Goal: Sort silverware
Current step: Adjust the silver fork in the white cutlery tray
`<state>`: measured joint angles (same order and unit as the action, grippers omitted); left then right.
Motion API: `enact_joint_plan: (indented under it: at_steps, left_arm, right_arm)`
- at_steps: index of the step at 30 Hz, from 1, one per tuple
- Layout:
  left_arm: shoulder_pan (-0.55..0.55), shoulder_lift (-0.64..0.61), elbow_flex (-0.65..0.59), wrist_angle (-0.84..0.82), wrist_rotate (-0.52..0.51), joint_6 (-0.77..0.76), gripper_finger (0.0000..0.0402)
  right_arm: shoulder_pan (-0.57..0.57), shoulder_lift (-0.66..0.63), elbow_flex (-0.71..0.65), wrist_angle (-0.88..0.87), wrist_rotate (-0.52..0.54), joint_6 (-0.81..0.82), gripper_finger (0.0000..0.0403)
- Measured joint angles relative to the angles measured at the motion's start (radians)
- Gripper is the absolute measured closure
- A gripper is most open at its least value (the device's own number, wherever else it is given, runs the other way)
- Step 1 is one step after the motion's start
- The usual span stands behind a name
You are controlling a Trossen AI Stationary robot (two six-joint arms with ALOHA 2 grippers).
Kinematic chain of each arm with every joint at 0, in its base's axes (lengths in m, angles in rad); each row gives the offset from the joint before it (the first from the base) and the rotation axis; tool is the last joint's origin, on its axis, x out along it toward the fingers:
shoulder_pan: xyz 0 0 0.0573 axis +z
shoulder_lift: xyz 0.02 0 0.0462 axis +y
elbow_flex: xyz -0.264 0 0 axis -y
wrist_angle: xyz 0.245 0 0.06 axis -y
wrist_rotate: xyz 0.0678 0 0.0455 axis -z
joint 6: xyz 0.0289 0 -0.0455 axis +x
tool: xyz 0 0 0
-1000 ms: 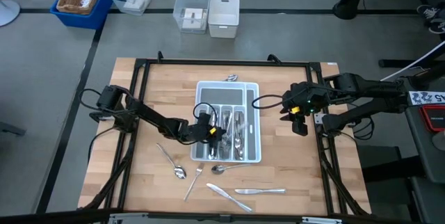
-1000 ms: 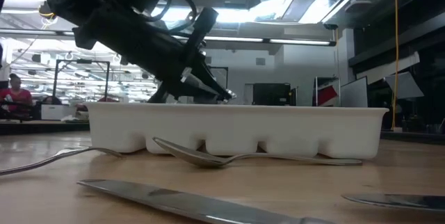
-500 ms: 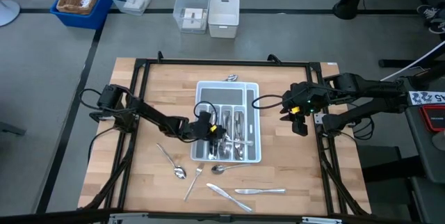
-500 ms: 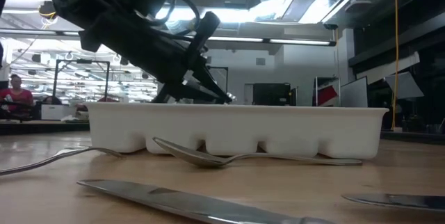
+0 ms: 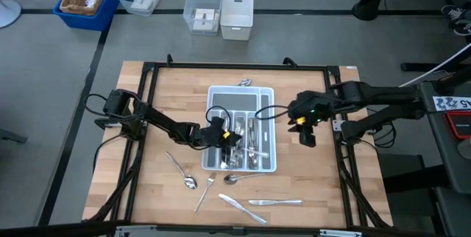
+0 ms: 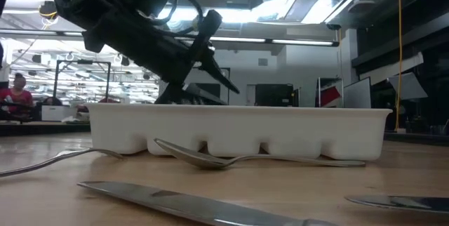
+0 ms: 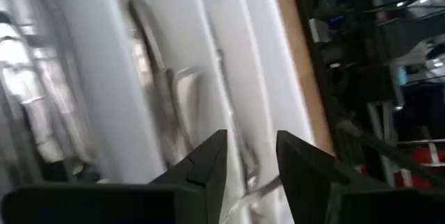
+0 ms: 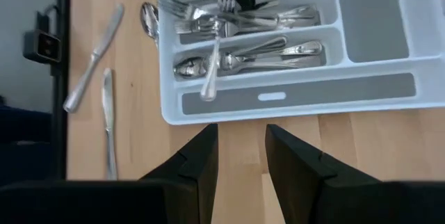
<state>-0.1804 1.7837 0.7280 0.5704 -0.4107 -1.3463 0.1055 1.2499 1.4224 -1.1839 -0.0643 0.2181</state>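
The left gripper [image 5: 229, 140] hangs over the middle slots of the tray [image 5: 268, 93], its fingers [image 7: 208, 160] apart with nothing between them. The right gripper [image 5: 303, 125] hovers just beside the tray's right wall, fingers [image 8: 200, 156] parted around bare air.

The silverware is split. Most lies in the tray's long slots: forks [image 8: 229, 17] and spoons [image 8: 250, 60] stacked lengthwise, with 1 fork [image 8: 215, 50] slanting across the dividers, not settled in any slot. On the table [image 5: 147, 193] in front of the tray lie a spoon [image 5: 181, 171], a fork [image 5: 205, 193], 2 knives [image 5: 243, 205] and another spoon [image 5: 243, 177] close against the tray's front wall. 1 piece [image 5: 243, 83] rests behind the tray.

These pieces look light, rigid and slick, so they probably slide or pivot if pinched off-centre. The handle near mid-length seems the best place to grip, across the narrow width. Lying flat on wood, a knife gives little edge to get under; fingertips likely need to press down close on either side. Nothing looks fragile. The slanted fork may rock on the dividers if nudged.
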Motion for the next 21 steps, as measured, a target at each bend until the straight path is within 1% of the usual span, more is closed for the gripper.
enact_joint_plan:
  at_steps: [7, 12, 14, 17, 21]
  left_arm:
    - [-0.001, -0.027, 0.000, 0.019, 0.007, 0.020, 0.0286]
    - [0.000, -0.067, 0.000, 0.016, 0.034, 0.079, 0.0297]
    - [0.000, -0.086, 0.000, 0.016, 0.035, 0.109, 0.0301]
    - [0.000, -0.122, 0.000, 0.011, 0.043, 0.154, 0.0307]
    - [-0.001, -0.183, 0.000, -0.051, 0.101, 0.198, 0.0315]
  right_arm:
    - [0.000, 0.096, -0.058, 0.098, -0.004, -0.047, 0.0281]
    - [0.000, 0.169, -0.089, 0.198, -0.106, -0.047, 0.0281]
    - [0.000, 0.199, -0.101, 0.236, -0.129, -0.040, 0.0281]
    - [0.000, 0.239, -0.121, 0.291, -0.132, -0.006, 0.0281]
    - [0.000, 0.282, -0.135, 0.311, -0.138, 0.038, 0.0281]
